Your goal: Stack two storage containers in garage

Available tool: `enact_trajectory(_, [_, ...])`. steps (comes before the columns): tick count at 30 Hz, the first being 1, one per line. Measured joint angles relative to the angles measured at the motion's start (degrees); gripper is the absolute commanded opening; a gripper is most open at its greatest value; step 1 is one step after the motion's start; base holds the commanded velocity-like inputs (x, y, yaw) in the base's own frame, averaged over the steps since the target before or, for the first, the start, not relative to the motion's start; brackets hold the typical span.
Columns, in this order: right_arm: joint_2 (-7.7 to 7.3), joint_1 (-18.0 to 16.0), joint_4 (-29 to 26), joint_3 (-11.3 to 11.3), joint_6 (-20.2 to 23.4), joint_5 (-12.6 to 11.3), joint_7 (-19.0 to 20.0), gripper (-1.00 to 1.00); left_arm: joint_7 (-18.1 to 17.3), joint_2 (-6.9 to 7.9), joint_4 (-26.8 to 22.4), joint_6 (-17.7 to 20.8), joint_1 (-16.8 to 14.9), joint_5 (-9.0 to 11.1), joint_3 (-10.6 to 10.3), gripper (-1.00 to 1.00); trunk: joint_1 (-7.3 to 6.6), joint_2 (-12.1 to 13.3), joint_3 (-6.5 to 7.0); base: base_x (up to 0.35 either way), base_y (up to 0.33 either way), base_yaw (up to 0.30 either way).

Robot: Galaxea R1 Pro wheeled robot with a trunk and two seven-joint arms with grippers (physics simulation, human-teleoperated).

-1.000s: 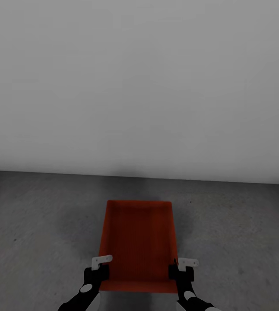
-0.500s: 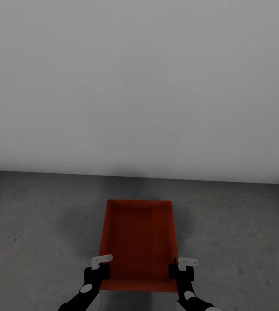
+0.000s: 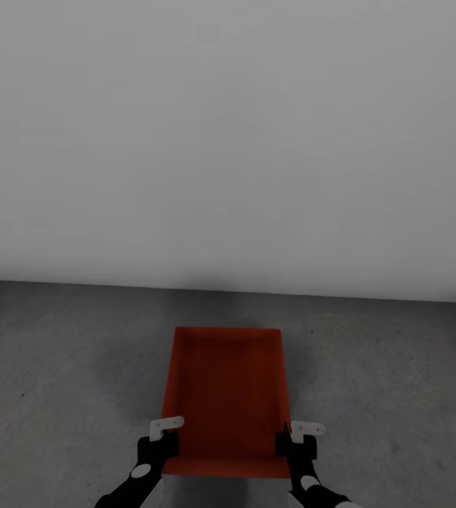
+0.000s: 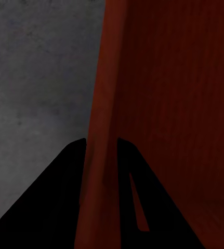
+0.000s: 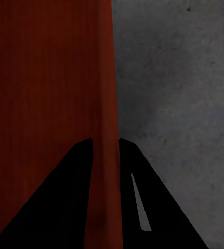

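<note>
- Little has moved since the earlier pictures: your two grippers, the box and the camera have shifted together very slightly over the floor.
- Your left gripper (image 3: 159,439) has its jaws narrowed onto the left wall of the orange-red box (image 3: 226,395); in the left wrist view the two dark fingers (image 4: 65,197) stand one on each side of that thin wall, one inside the box (image 4: 169,104) and one outside, pressed against it.
- Your right gripper (image 3: 297,441) is clamped the same way on the right wall; in the right wrist view its fingers (image 5: 148,202) straddle the wall of the box (image 5: 44,78), with the box's inside on one side and bare concrete on the other.
- Both grips sit near the corners of the box that are closest to you, so the box reaches away from your hands toward the wall.
- You see one box; its open top faces up and its inside is bare.
- The box lies over the dark grey concrete floor (image 3: 66,367), squarely in front of you and roughly centred between your arms. From these views you cannot tell whether its bottom rests on the floor or hangs just above it.
- A soft dark shadow spreads on the floor around the box.
- Beyond the box, the floor meets a plain pale grey wall (image 3: 228,141), and the far edge of the box is near that wall but apart from it.
</note>
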Motion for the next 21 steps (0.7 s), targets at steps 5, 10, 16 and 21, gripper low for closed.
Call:
enact_trajectory(5, [0.01, 0.0, 0.0, 0.0, 0.1, -0.1, 0.0, -1.00, 0.0, 0.01, 0.0, 0.1, 0.0, 0.0, 0.0, -1.00, -0.01, 0.0, 0.00, 0.024, 0.000, 0.000])
enact_trajectory(10, [0.11, 0.0, 0.0, 0.0, 1.1, -0.2, 0.0, -1.00, 0.0, 0.10, -0.1, 1.3, 0.0, -0.3, 0.2, -1.00, -0.02, 0.0, 0.00, 0.135, 0.000, 0.000])
enact_trajectory(16, [0.08, 0.0, 0.0, 0.0, 0.8, -0.2, 0.0, -1.00, 0.0, 0.08, -0.1, 0.9, 0.0, -0.2, 0.1, -1.00, 0.00, 0.0, 0.00, 0.035, 0.000, 0.000])
enact_trajectory(21, [-0.01, 0.0, 0.0, -0.2, 0.2, 0.1, 0.0, -1.00, 0.1, -0.02, 0.0, 0.3, 0.0, -0.1, 0.0, -1.00, 0.00, 0.0, 0.00, 0.004, 0.000, 0.000])
